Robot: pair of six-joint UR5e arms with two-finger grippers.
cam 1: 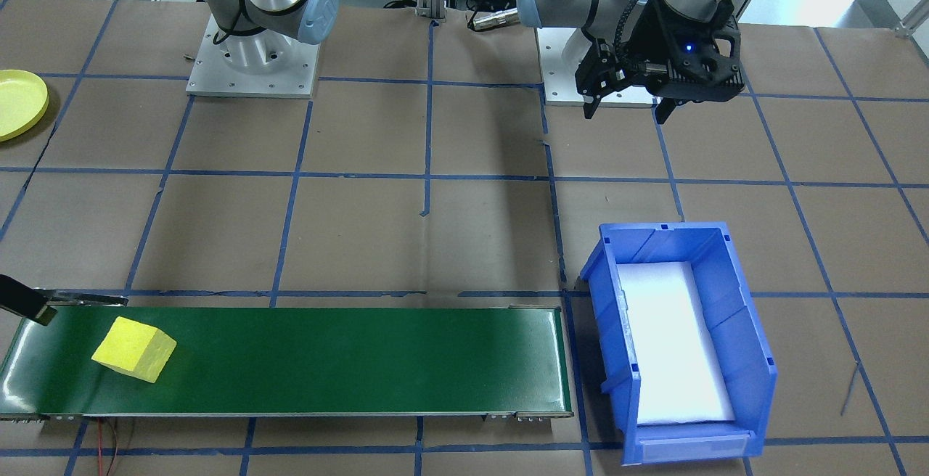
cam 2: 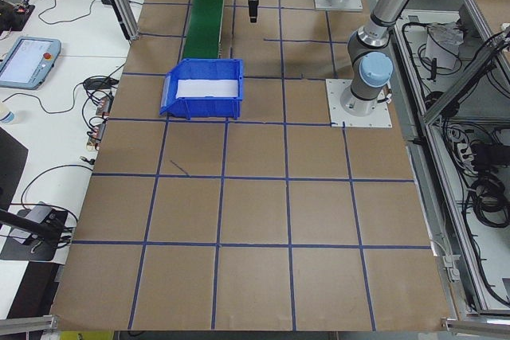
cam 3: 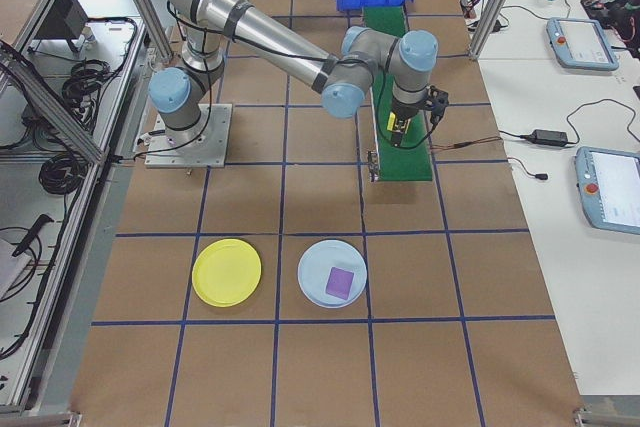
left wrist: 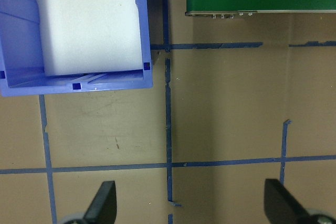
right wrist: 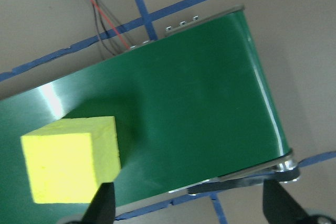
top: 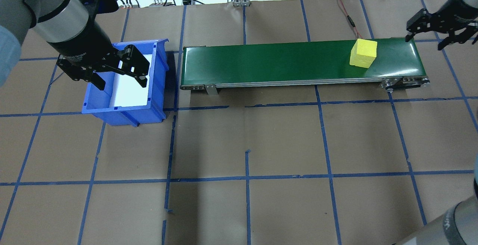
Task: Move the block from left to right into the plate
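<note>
A yellow foam block [top: 363, 53] lies on the green conveyor belt [top: 280, 62] near its right end, also seen in the front view as the block [cam 1: 134, 349]. My right gripper [top: 425, 41] hangs open just past that end of the belt. In its wrist view the block [right wrist: 71, 158] sits low and left, clear of the fingers. The yellow plate [cam 1: 18, 102] lies on the table at the robot's far right, shown too as the plate [cam 3: 227, 272]. My left gripper [top: 121, 82] is open and empty above bare table beside the blue bin [top: 123, 116].
The blue bin [cam 1: 740, 331] holds a white foam sheet and stands off the belt's left end. A pale blue plate [cam 3: 310, 287] with a purple piece on it lies beside the yellow plate. Red and black wires [top: 345, 11] run behind the belt.
</note>
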